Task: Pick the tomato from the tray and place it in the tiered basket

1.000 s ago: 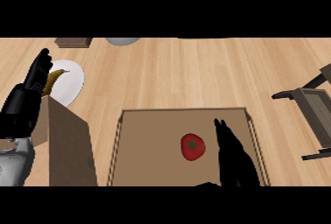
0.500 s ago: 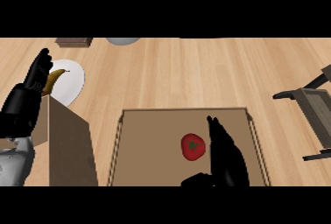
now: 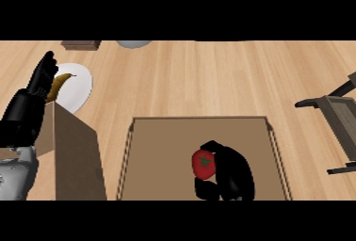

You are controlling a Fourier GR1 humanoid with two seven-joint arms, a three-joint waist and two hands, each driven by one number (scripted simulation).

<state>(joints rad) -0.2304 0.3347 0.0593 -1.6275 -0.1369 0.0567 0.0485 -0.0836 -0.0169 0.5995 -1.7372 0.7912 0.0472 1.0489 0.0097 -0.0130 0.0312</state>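
- Fingers of the right hand (image 3: 233, 174) curl round the tomato (image 3: 203, 164), black tips hooking over its top and right side; half a second earlier they stood straight beside it.
- Tomato sits low in the tray (image 3: 139, 155), lower centre of the frame, about where it lay before.
- Left hand (image 3: 31, 101) rests at the left edge, fingers straight and pointing up, unmoved.
- Tray's back rim runs across mid-frame; bare tray floor lies left of and above the tomato.
- Wide wood counter (image 3: 208, 75) opens above the tray.
- Basket (image 3: 341, 113), a dark frame, shows at the right edge, well apart from the tray.
- One brown box (image 3: 73, 150) stands just left of the tray.
- One white plate (image 3: 76, 87) at upper left carries one banana (image 3: 58, 84).
- Two small items sit at the top edge, cut off.
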